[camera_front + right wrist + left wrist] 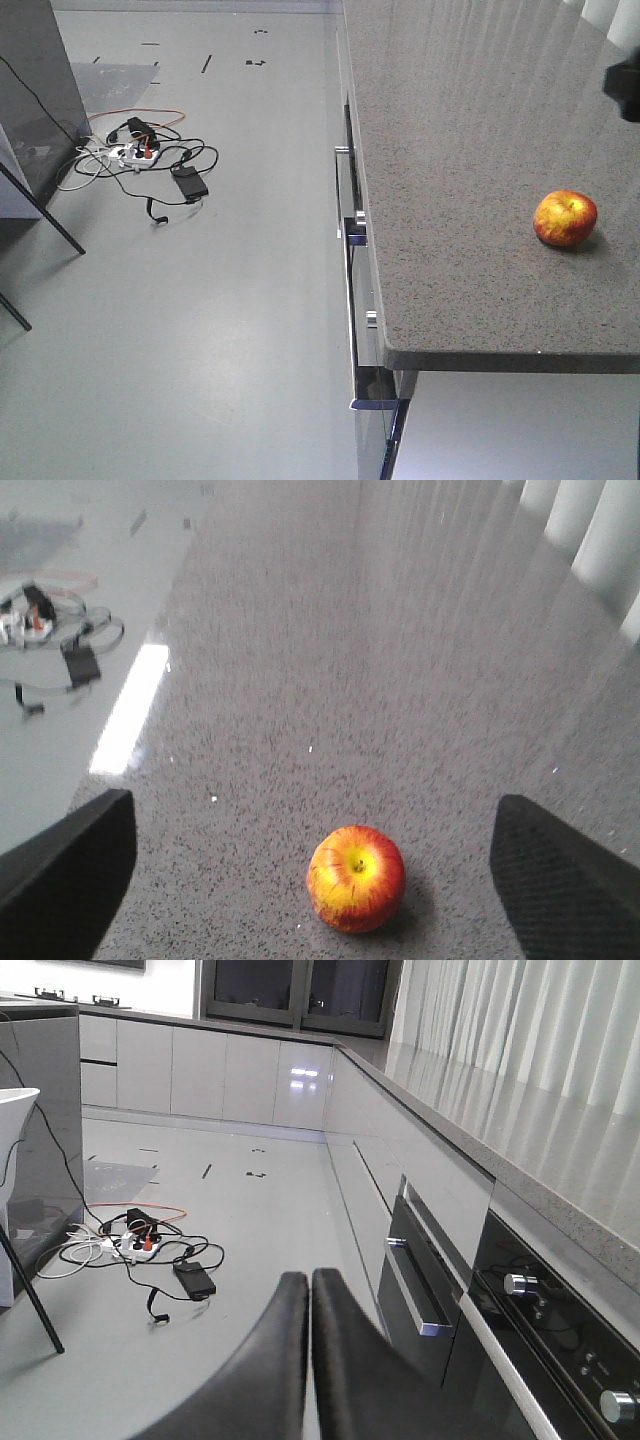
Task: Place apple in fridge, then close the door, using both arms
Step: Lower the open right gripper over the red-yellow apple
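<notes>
Grey speckled counter [450, 150] is carrying the apple [565, 218] — stem dimple up, near the front-right, nothing touching it. Right gripper [310, 825] is wide open and empty, pads [560, 880] still well above and away from the apple. Not lined up yet so you can't just drop and close. Wrist is pitched down at the counter, above and a bit behind the fruit. Left gripper [308, 1290] has fingers pressed together, nothing in them, hanging over the floor [250, 1220] and pointing along the cabinet fronts [250, 1080] — prob parked for the door job. Fridge + door: can't pick them out w/ confidence in these views. Pick not yet started imo.
</notes>
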You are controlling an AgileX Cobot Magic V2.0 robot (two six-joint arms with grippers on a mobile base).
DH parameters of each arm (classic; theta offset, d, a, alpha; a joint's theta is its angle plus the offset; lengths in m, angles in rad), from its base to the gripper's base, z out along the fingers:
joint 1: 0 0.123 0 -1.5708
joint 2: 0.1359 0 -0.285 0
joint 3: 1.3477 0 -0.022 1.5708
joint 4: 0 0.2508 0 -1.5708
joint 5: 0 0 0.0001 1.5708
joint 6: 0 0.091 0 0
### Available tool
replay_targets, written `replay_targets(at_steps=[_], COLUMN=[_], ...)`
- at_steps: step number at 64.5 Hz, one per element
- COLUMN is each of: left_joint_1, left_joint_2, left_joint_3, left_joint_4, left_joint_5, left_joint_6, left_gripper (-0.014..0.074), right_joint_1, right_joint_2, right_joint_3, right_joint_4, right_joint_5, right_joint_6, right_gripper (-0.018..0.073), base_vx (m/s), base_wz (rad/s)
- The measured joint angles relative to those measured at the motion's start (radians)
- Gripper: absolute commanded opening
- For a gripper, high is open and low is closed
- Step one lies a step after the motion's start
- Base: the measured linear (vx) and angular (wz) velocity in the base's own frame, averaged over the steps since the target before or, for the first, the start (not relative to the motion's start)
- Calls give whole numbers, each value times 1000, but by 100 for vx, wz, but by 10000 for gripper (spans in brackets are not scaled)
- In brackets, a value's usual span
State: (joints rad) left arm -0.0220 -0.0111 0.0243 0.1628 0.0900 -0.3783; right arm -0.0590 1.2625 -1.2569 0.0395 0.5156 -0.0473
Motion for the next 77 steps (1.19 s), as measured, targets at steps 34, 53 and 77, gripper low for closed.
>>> replay_targets(at_steps=[34, 53, 77], left_joint_1=[0, 0, 0], left_joint_2=[0, 0, 0], left_joint_3=[0, 0, 0], left_joint_4=[0, 0, 0], left_joint_5=[0, 0, 0], left_joint_6=[0, 0, 0], left_gripper=[-7, -7, -7], right_joint_1=[-68, -68, -68], right_joint_2=[561, 645, 728], right_joint_3=[-358, -359, -360], right_joint_4=[61, 30, 8], right_joint_5=[249, 221, 223], right_joint_6=[34, 55, 79], right_gripper=[662, 652, 640], base_vx=[0, 0, 0], base_wz=[0, 0, 0])
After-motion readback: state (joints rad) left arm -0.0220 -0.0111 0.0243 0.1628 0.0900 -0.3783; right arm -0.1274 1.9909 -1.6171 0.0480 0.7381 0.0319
